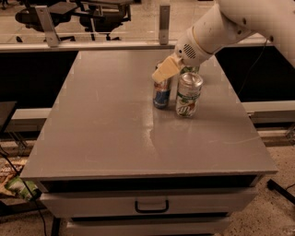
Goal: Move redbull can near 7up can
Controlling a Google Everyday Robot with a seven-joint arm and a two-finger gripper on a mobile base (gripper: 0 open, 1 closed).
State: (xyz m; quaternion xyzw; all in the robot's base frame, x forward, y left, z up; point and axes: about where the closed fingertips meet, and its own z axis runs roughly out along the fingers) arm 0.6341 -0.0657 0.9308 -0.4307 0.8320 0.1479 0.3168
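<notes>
The redbull can (161,93) is slim, blue and silver, and stands on the grey table (115,133) just left of the 7up can (188,94). A narrow gap separates the two. The 7up can is wider, silver-white with green lettering and a red spot. My gripper (167,70) comes in from the upper right on a white arm and sits over the redbull can's top, opening. One beige finger (162,73) hides the can's top.
A dark green can (192,70) stands just behind the 7up can, mostly hidden by my wrist. The table has a drawer with a handle (151,206) at the front. Office chairs (99,14) stand beyond a railing at the back.
</notes>
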